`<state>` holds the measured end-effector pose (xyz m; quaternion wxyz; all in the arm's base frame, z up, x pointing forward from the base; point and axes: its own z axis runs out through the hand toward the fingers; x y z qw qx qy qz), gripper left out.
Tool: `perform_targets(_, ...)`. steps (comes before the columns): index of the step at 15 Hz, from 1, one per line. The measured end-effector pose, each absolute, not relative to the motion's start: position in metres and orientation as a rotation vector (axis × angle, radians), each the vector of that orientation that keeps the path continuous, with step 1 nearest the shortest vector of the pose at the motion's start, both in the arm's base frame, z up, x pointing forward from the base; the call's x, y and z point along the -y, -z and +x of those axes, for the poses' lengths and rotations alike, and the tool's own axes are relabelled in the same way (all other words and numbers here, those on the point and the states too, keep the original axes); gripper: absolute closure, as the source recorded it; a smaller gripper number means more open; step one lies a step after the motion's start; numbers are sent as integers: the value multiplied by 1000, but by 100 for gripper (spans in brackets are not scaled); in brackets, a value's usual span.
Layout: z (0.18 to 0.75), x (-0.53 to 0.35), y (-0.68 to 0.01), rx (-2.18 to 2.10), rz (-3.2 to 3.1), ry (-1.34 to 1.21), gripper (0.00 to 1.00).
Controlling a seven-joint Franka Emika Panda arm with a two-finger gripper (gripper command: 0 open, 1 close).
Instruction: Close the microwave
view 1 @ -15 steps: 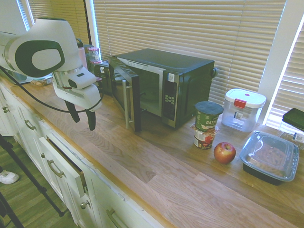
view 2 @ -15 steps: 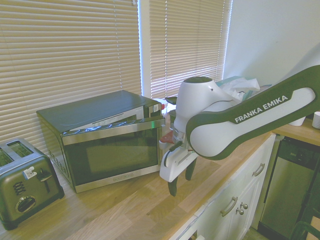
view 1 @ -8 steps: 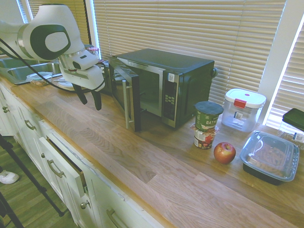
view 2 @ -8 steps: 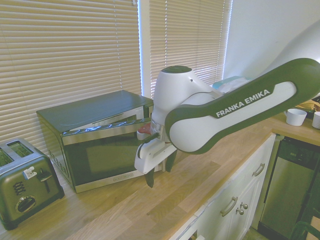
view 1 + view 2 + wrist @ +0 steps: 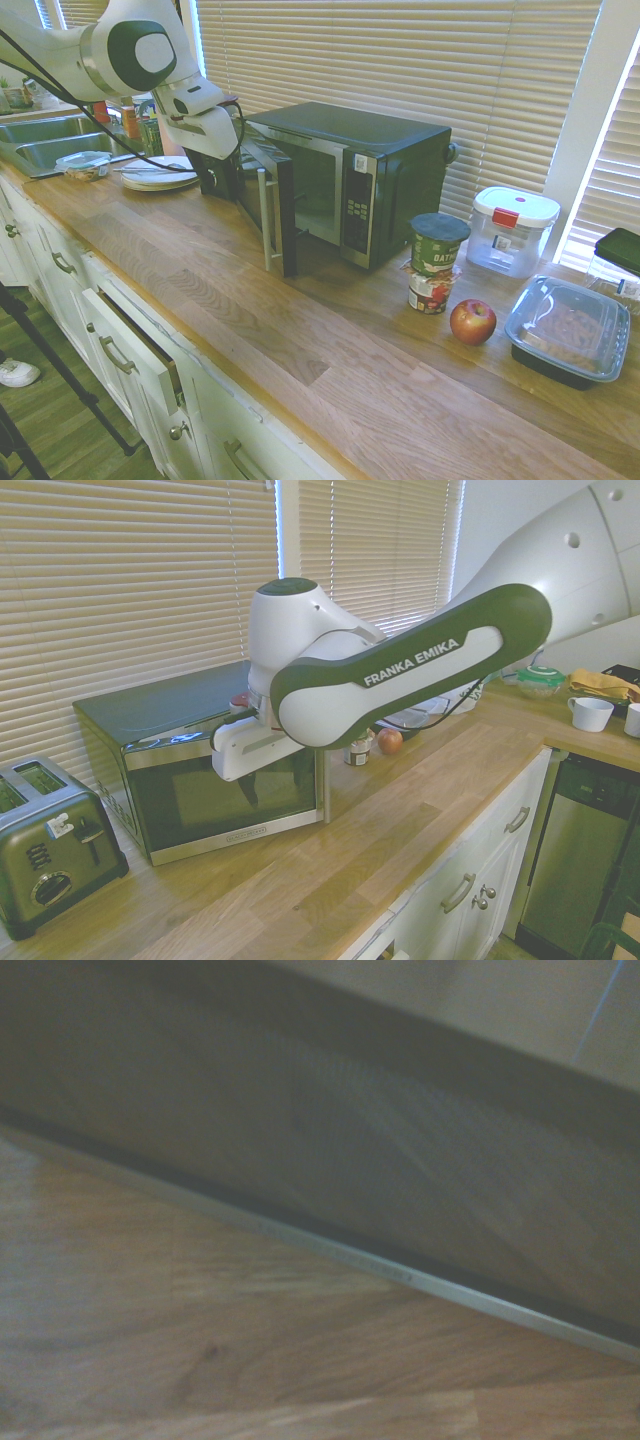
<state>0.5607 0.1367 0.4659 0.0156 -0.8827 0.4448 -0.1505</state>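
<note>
The microwave (image 5: 350, 175) sits at the back of the counter (image 5: 250, 320) under the blinds, long axis along the wall, keypad face toward the counter's front edge, its door (image 5: 268, 205) standing partly open. I have the gripper (image 5: 215, 170) behind the door's outer face; the jaws are parted. My plan: push flat on the glass near the handle edge, following the hinge arc until it latches.

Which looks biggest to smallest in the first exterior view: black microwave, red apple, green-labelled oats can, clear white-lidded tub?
1. Black steel-trimmed microwave, clearly largest.
2. Clear tub with the white lid.
3. Green-labelled oats can, close to the tub in apparent size, so that order is unsure.
4. Red apple, smallest.
</note>
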Motion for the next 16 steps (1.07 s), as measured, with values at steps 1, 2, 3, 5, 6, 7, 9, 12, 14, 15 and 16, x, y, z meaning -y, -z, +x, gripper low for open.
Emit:
perform_targets(1,570,-136,-465,-1416,-2727,469,0)
perform_targets(2,581,-132,-464,-1449,-2705,469,0)
perform_targets(3,592,-126,-467,-1475,-2686,471,0)
perform_targets(5,611,-109,-472,-1528,-2659,474,0)
perform_targets(6,619,-102,-475,-1549,-2645,480,0)
perform_targets(7,626,-97,-479,-1562,-2635,487,0)
perform_targets(9,641,-92,-482,-1584,-2623,490,0)
perform_targets(12,672,-86,-478,-1611,-2615,490,0)
perform_targets(14,685,-85,-479,-1632,-2629,478,0)
perform_targets(15,688,-86,-479,-1635,-2638,474,0)
perform_targets(16,690,-86,-479,-1634,-2640,476,0)
